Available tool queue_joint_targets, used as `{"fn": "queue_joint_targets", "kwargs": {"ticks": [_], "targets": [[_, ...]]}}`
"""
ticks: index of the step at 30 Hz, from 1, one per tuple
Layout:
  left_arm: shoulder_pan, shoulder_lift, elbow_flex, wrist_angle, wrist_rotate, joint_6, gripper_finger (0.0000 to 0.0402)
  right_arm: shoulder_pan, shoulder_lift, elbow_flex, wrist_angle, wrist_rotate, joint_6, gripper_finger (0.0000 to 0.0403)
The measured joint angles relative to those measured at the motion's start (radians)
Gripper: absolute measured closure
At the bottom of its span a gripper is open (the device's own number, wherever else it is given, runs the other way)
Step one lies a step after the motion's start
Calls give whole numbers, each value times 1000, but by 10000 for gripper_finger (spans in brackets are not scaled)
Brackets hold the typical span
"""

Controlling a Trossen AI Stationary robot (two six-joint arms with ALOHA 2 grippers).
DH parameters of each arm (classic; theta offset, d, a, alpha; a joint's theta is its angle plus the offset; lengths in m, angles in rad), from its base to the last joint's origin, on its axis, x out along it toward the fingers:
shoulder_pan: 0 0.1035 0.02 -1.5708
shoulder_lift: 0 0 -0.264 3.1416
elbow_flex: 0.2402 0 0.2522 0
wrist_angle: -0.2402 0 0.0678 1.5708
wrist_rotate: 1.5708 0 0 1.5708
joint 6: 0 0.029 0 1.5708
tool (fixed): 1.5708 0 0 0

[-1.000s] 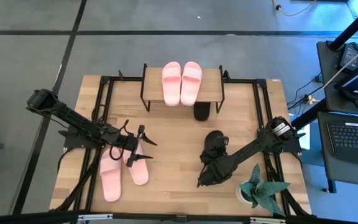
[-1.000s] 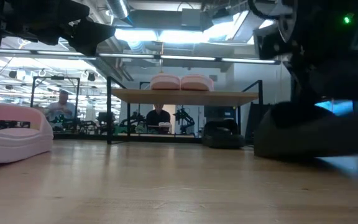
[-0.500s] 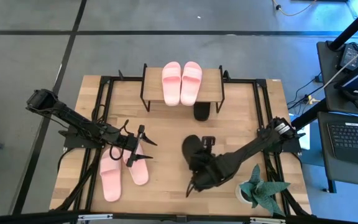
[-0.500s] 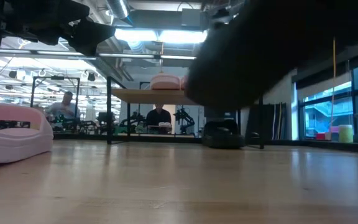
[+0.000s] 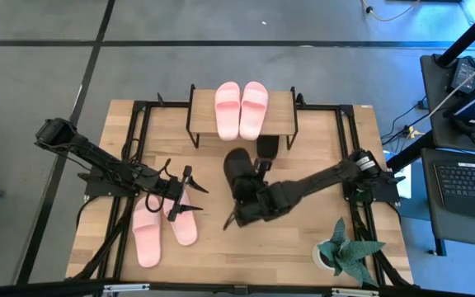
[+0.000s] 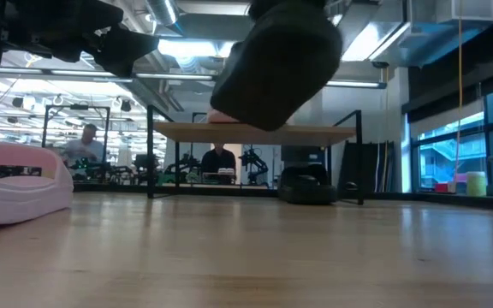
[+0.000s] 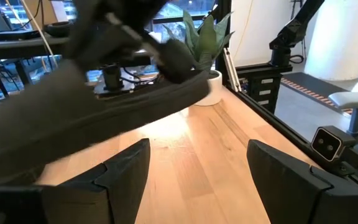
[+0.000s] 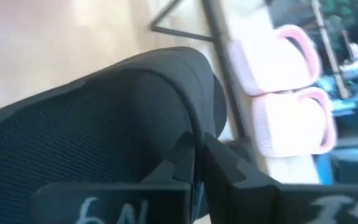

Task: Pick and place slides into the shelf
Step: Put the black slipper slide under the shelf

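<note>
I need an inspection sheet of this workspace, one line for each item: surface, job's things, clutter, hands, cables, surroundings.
Surface: wooden table.
Job's things: two pink slides on top of the shelf; one black slide under it; two pink slides near the front-left; one black slide lifted.
Clutter: potted plant.
Hands: left hand open above the pink slides; right hand shut on the lifted black slide.
Cables: on the floor.
Surroundings: laptop; people behind.

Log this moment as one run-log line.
right gripper: shut on black slide sandal, lifted off table | left gripper: open above two pink slide sandals | wooden-topped shelf: pink pair on top
</note>
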Motion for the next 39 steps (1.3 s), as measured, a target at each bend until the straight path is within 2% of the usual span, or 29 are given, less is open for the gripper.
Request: {"fn": "queue_joint_targets", "kwargs": {"ticks": [14, 24, 34, 39], "targets": [[0, 0, 0, -3, 0, 8, 140, -91, 105, -2, 61, -52, -81, 387], [0, 0, 0, -4, 0, 8, 140, -197, 188, -3, 63, -27, -15, 387], [0, 0, 0, -21, -1, 9, 140, -270, 188, -185, 230, -12, -73, 387], [0, 0, 0, -27, -1, 9, 140, -286, 187, -228, 274, -10, -103, 387]]}}
